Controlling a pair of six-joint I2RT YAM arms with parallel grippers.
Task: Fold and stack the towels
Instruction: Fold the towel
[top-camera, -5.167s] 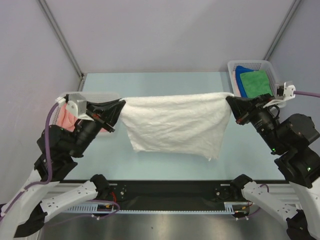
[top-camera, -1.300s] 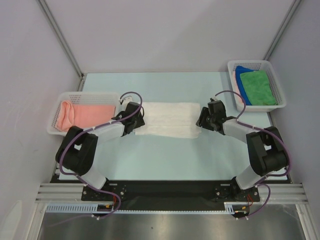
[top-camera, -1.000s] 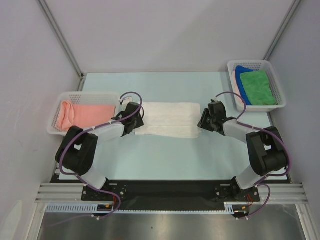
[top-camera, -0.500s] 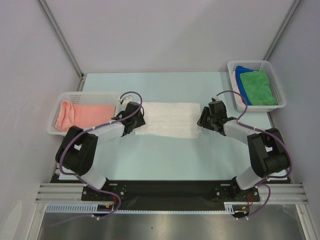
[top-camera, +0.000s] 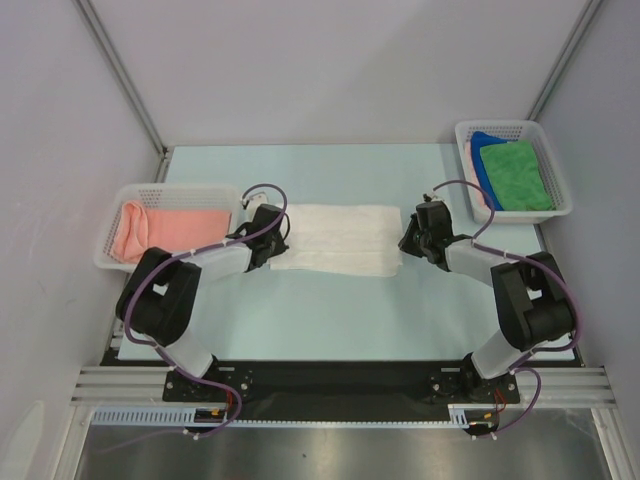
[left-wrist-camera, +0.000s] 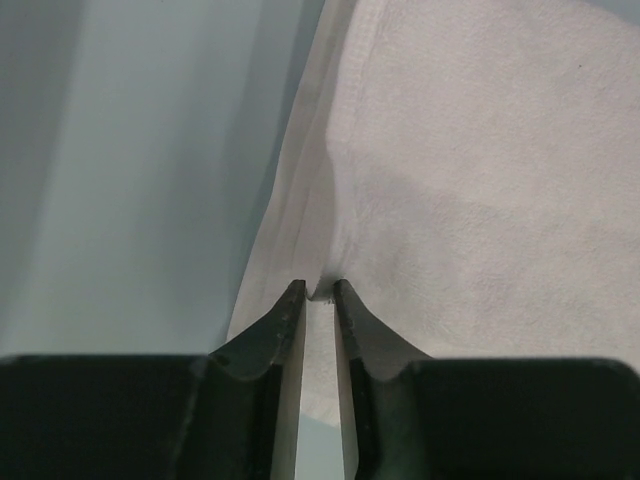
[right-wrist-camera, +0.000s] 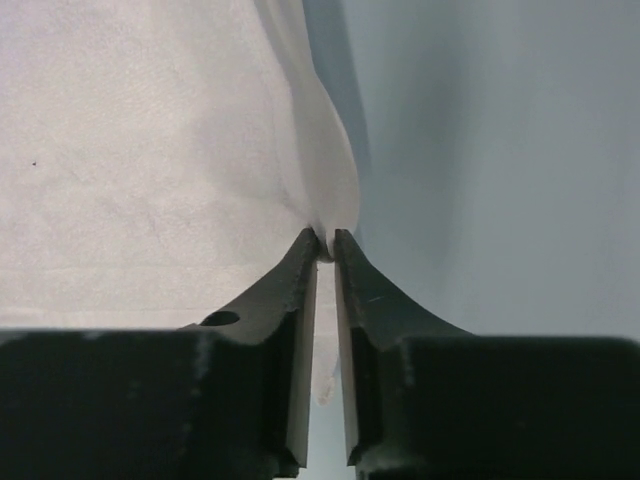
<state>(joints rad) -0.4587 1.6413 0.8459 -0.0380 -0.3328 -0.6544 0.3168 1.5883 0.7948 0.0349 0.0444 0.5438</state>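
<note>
The white towel (top-camera: 335, 238) lies folded into a long strip on the pale blue table (top-camera: 330, 310). My left gripper (top-camera: 276, 242) sits low at its left end. In the left wrist view its jaws (left-wrist-camera: 320, 290) are closing on a pinched ridge of the towel (left-wrist-camera: 480, 180). At the right end my right gripper (top-camera: 405, 242) does the same: its tips (right-wrist-camera: 326, 242) are closing on the towel's edge (right-wrist-camera: 150, 150). The salmon pink towel (top-camera: 170, 228) lies folded in the left basket. The green towel (top-camera: 515, 170) rests on the blue towel (top-camera: 483, 140) in the right basket.
A white perforated basket (top-camera: 112, 262) stands at the table's left edge, and another (top-camera: 500, 127) at the back right corner. Grey walls close in the back and both sides. The arms' black base rail (top-camera: 330, 380) runs along the near edge.
Five seconds ago the white towel hung stretched in the air between both grippers; now it lies folded on the table. Both sets of jaws are closing on its ends.
</note>
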